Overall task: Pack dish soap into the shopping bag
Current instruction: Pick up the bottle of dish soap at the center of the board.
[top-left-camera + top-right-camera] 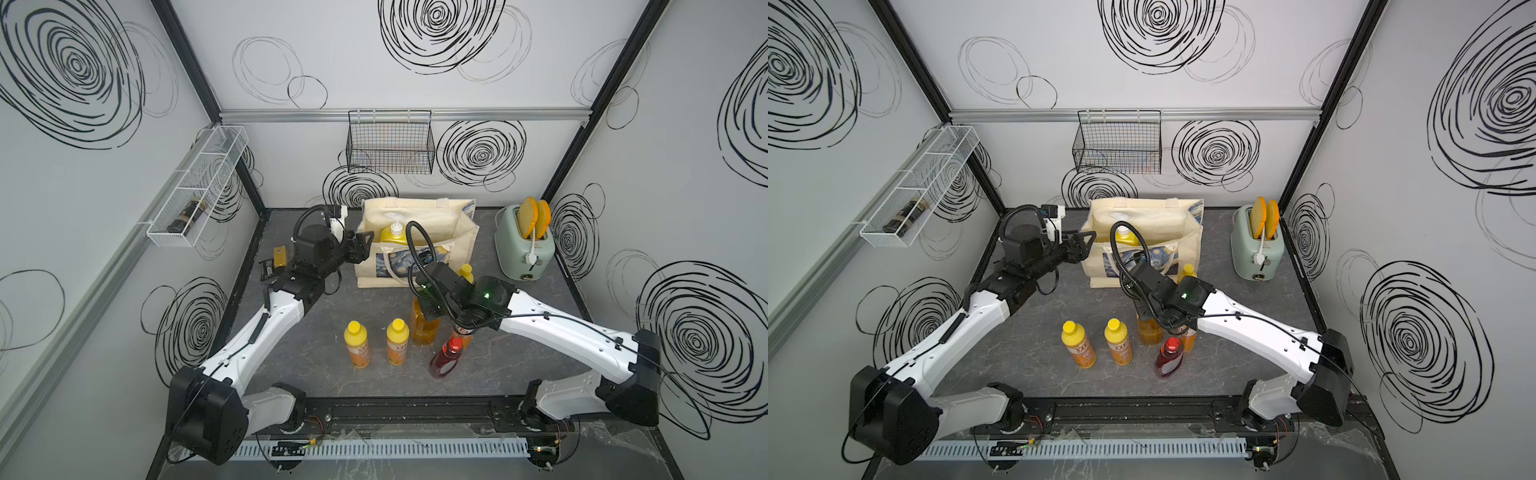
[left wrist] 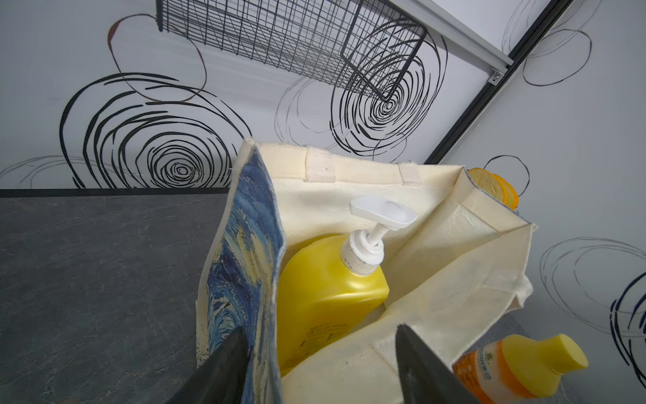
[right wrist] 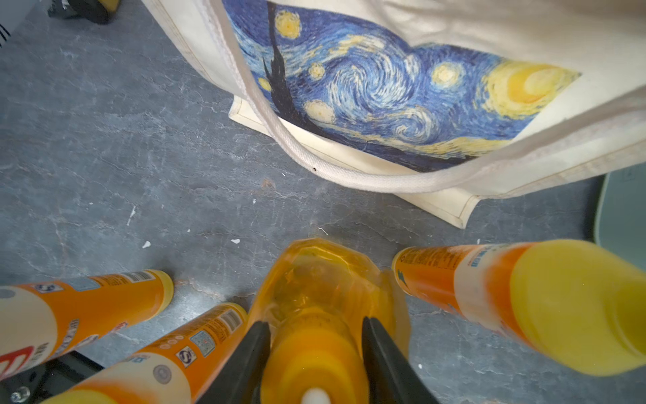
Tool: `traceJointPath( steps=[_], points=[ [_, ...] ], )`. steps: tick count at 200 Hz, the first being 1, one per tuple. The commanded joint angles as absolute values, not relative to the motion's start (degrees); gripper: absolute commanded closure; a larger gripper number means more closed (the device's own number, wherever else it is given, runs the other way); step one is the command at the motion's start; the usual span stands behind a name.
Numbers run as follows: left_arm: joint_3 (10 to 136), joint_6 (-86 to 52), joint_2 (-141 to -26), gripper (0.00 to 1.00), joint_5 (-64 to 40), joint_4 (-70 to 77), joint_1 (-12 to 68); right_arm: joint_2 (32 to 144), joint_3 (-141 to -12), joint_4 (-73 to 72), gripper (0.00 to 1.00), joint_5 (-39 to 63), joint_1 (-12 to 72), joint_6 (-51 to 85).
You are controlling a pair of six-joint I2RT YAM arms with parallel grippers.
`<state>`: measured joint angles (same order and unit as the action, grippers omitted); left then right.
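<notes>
The shopping bag (image 1: 419, 210) (image 1: 1142, 208) stands open at the back of the table, its starry picture (image 3: 384, 87) facing front. A yellow pump bottle (image 1: 394, 237) (image 2: 325, 290) of dish soap sits inside it. My left gripper (image 1: 362, 246) (image 2: 321, 328) is open, its jaws straddling the bag's left front corner. My right gripper (image 3: 314, 321) is shut on the neck of the amber pump bottle (image 1: 424, 328) (image 3: 314, 276), which stands on the table. Several orange yellow-capped bottles (image 1: 356, 345) (image 1: 397, 343) (image 1: 466, 272) and a dark-red bottle (image 1: 446, 357) stand around it.
A mint toaster (image 1: 524, 245) with bread slices stands at the back right. A black wire basket (image 1: 390, 143) hangs on the back wall above the bag. A white wire shelf (image 1: 195, 187) is on the left wall. Yellow-and-black packets (image 1: 279, 255) lie behind my left arm.
</notes>
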<state>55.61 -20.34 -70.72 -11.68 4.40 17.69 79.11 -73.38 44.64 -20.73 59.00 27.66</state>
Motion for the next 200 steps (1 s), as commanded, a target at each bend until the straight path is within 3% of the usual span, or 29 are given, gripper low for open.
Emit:
traceJointPath(
  steps=[1, 50, 76, 129, 200],
  points=[
    [55.71, -19.83, -69.96, 0.31, -11.3, 6.27, 18.03, 78.74, -72.33, 44.69, 0.61, -22.34, 58.38, 27.77],
    [55.81, -19.68, -70.03, 0.32, -11.02, 6.13, 18.12, 79.41, -75.32, 46.79, 0.83, -21.79, 58.54, 26.14],
    [55.81, -19.61, -70.13, 0.33, -11.09, 6.13, 18.19, 78.87, -79.51, 48.35, 0.89, -22.73, 58.62, 24.61],
    [56.16, -19.42, -70.84, 0.33, -11.39, 5.76, 18.19, 78.31, -93.36, 50.69, 0.97, -23.51, 58.36, 18.55],
    [56.33, -19.07, -71.37, 0.36, -11.12, 5.5, 18.22, 79.84, -115.11, 51.45, 1.0, -17.72, 53.81, 10.82]
  ],
)
